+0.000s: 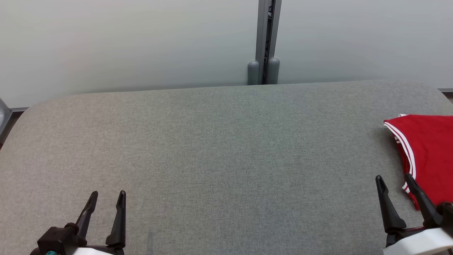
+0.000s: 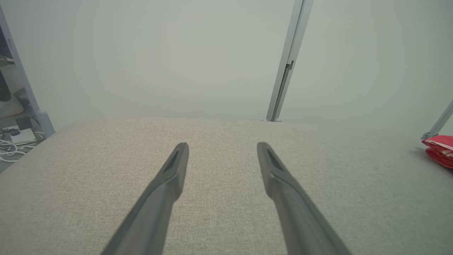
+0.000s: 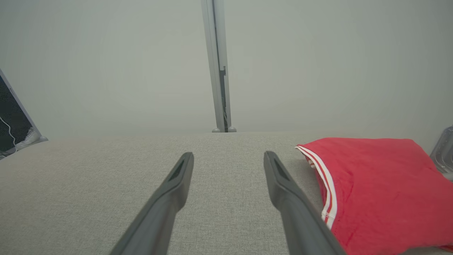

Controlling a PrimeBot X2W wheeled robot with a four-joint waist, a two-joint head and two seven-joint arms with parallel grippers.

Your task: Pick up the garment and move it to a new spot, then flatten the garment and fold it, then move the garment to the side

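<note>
Garment (image 1: pixel 431 148) cut off at head view's right edge; left gripper (image 1: pixel 108 193), right gripper (image 1: pixel 393 176) spread, empty

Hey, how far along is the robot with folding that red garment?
Done, by the look of it: the red garment lies folded in a compact stack at the right end of the table. In hand: nothing, as the left gripper and right gripper are open and empty. Left: nothing obvious.
</note>
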